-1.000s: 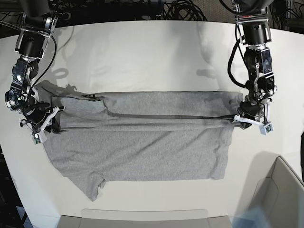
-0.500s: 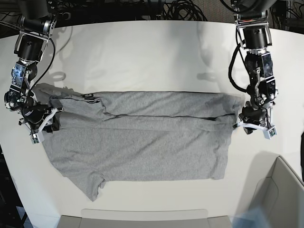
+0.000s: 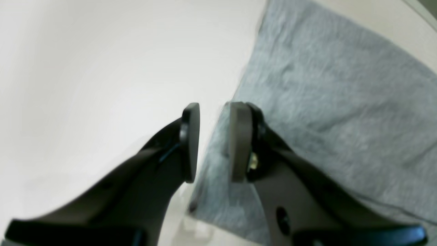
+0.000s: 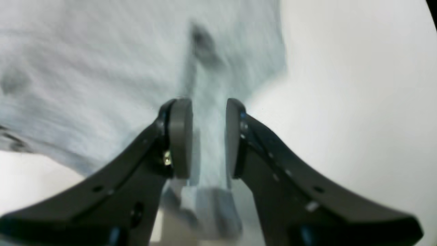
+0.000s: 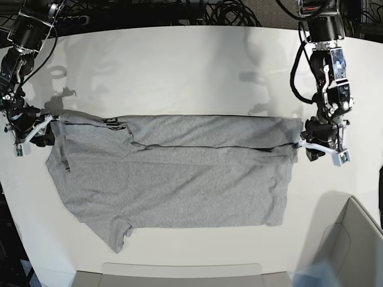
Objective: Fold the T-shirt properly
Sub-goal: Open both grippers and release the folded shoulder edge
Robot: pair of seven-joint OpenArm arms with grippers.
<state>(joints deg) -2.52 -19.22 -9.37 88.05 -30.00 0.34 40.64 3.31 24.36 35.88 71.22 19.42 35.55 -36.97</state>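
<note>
The heather-grey T-shirt (image 5: 179, 173) lies flat across the white table (image 5: 179, 72), its far strip folded down over the body, one sleeve pointing toward the near left. My left gripper (image 5: 320, 150) hovers at the shirt's right edge. In the left wrist view it is open (image 3: 213, 141), one pad (image 3: 239, 143) over the shirt's edge (image 3: 341, 102) and the other over bare table. My right gripper (image 5: 31, 134) is at the shirt's left edge by the far sleeve. In the blurred right wrist view it is open (image 4: 208, 138), with grey cloth (image 4: 85, 68) lying below the gap.
A grey bin (image 5: 353, 239) stands at the near right corner. A grey tray's rim (image 5: 179, 274) runs along the near edge. Black cables (image 5: 227, 12) hang behind the table's far edge.
Both grippers have opened and let go of the shirt's folded edge, which now lies flat. The right gripper has drawn back and outward to the sleeve. The left one has barely shifted.
</note>
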